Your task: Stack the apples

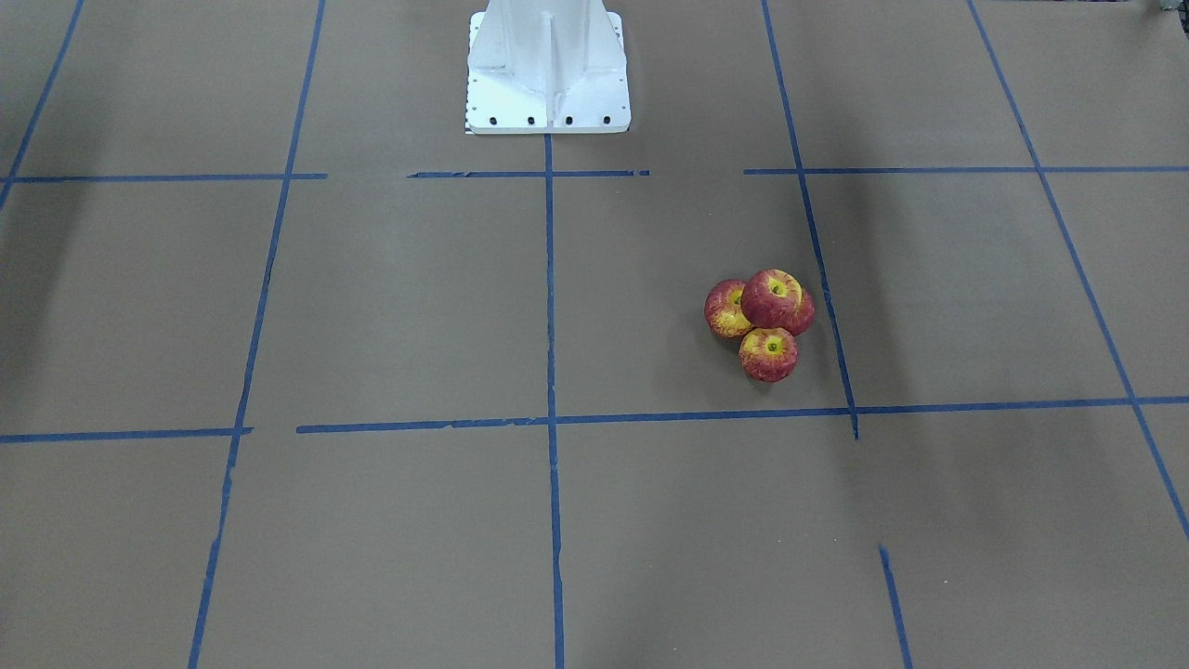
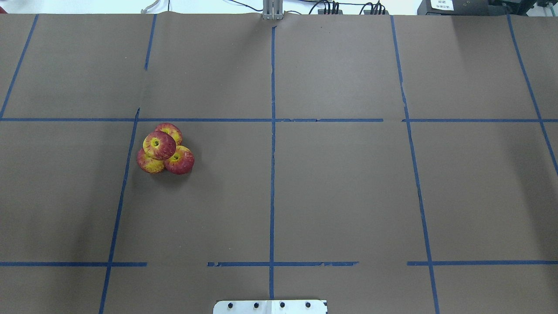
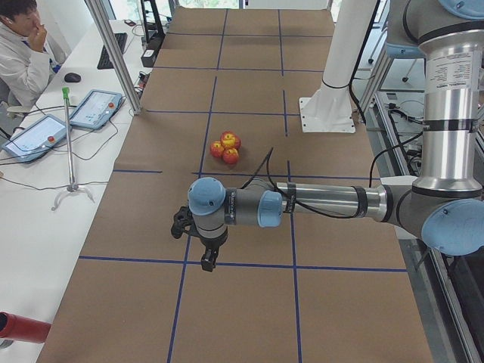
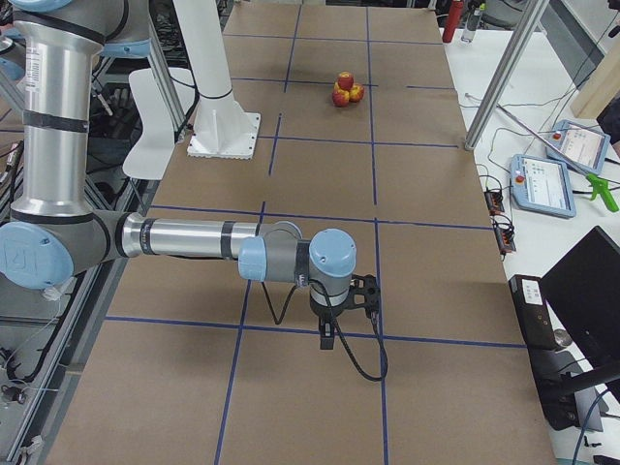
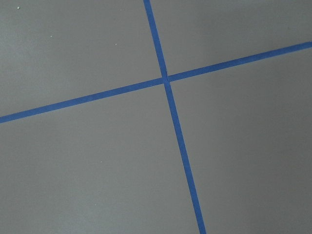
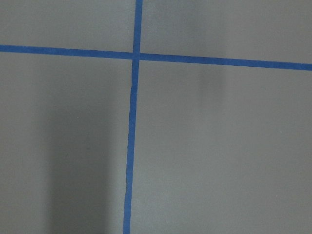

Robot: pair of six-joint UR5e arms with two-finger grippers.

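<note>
Apples (image 2: 165, 152) sat left of table (image 2: 348, 196) centre, mid-depth: 3 touching as base, fourth apple (image 2: 159, 145) on top. Stack looked done. Left end effector (image 3: 204, 257) and right end effector (image 4: 334, 329) well apart from pile; clenched or released, couldn't tell. Next prob. just keep clear.

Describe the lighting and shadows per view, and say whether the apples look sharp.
Front-facing: soft, even light; the apples are sharp, with a broad faint shadow band on the table to their right. Overhead: similar faint bands near both side edges, no glare on the apples. Right wrist: a darker vertical band at left. Left wrist: evenly lit, tape sharp.
</note>
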